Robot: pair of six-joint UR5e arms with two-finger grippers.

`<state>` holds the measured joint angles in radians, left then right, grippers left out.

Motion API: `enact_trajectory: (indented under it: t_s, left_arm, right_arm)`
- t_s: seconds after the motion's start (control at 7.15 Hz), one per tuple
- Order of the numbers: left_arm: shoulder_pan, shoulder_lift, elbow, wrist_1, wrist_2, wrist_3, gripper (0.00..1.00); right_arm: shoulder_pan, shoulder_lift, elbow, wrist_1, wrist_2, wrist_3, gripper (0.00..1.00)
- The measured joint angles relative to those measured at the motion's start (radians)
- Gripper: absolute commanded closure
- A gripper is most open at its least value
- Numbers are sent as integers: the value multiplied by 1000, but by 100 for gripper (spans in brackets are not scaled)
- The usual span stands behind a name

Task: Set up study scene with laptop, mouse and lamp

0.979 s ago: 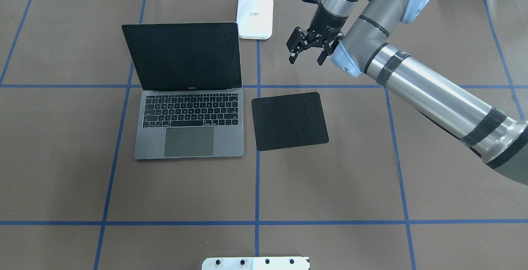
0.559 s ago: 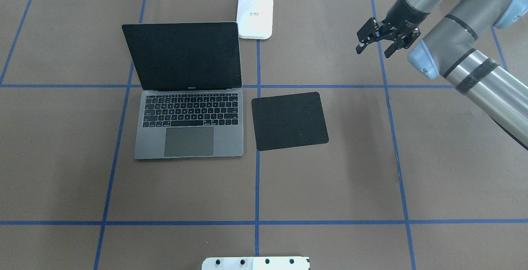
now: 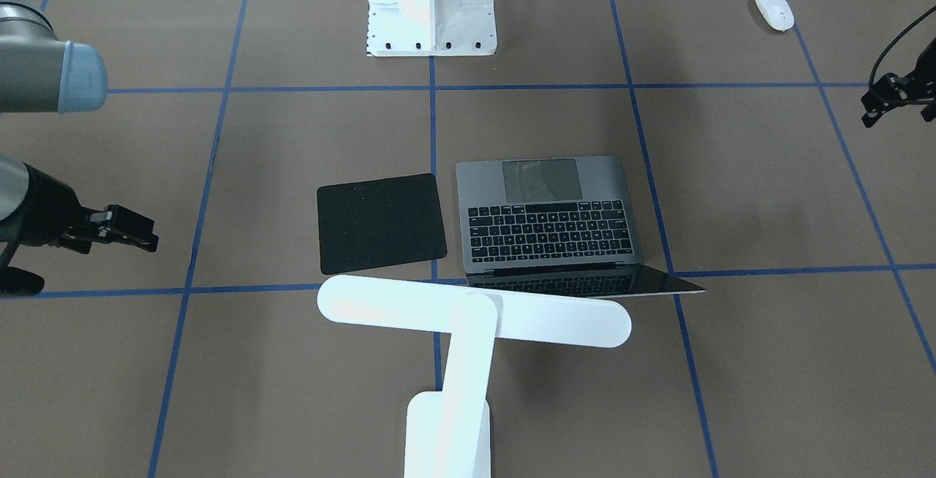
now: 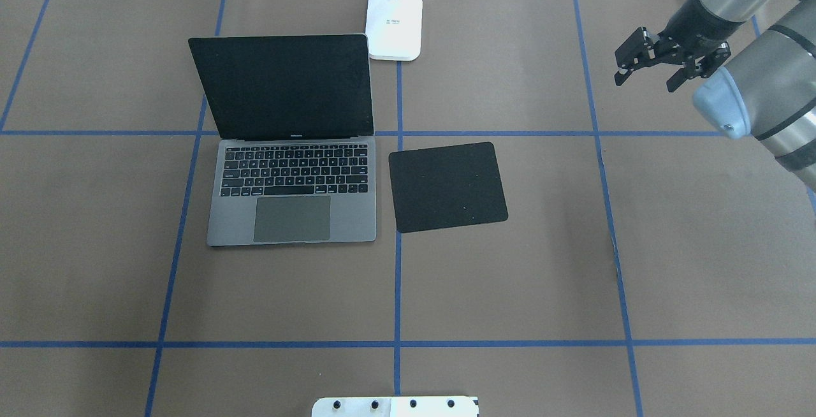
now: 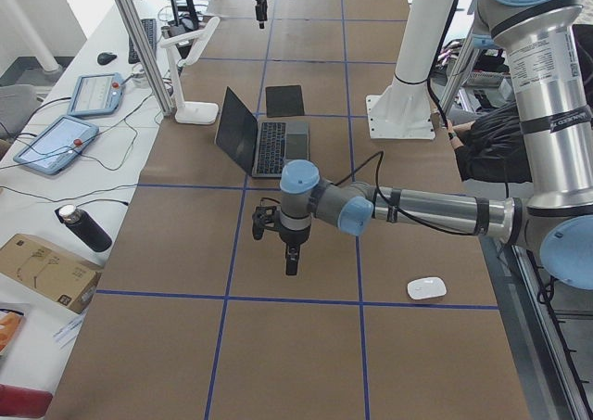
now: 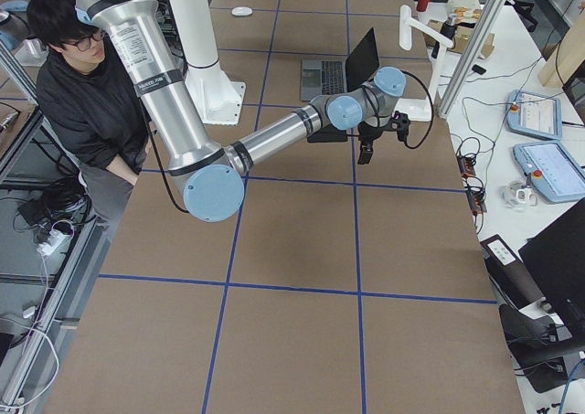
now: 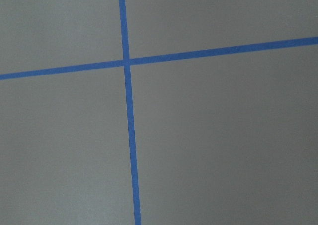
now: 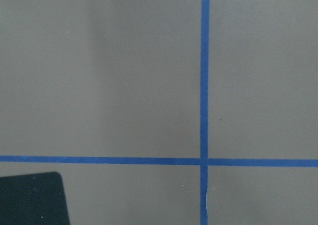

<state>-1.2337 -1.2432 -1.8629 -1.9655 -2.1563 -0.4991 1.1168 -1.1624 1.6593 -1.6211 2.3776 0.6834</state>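
The laptop [image 4: 293,200] stands open at centre left, its screen dark. Behind it is the lamp [image 4: 395,25], whose bar head [image 3: 475,313] hangs over the laptop's lid. The mouse [image 3: 774,9] lies alone on the robot's left side, near the base edge, out of the overhead view. My right gripper [image 4: 647,79] hovers open and empty at the far right. My left gripper [image 3: 877,109] hangs above bare table, apart from the mouse [image 5: 426,288]. Its fingers are open.
A flat black pad [image 4: 447,187] lies just right of the laptop. The white ribbed pedestal [image 3: 431,3] stands at the robot's side of the table. A person [image 6: 82,85] stands beside the table. Tablets and cables lie on a side bench [image 5: 56,142].
My right arm has swung from beside the lamp to the far right of the table. Its gripper stayed open. Laptop, lamp and pad have not moved.
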Motion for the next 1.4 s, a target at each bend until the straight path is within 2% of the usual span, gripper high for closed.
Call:
enact_trajectory:
  t_s: [0.28,0.42,0.7,0.84,1.26,1.4]
  left_arm:
    - [20,105,47,-164,-28,-93,0]
    - [74,129,52,-214,-42,-190,0]
    - [272,167,56,-351,-40,-440,0]
    - [338,204,57,-418,-37,-496,0]
    - [387,372,59,-680,-55,-530,0]
    - [390,401,62,-727,-60,-541,0]
  right_arm:
    - [5,-61,74,-11,-5,-1,1]
    - [4,-73,93,-12,-6,0,1]
    - [2,-74,101,-12,-8,0,1]
    - [2,-72,102,-11,-11,-1,1]
    - [1,-68,104,-9,-23,-1,1]
    - [1,-68,104,-8,-24,-1,1]
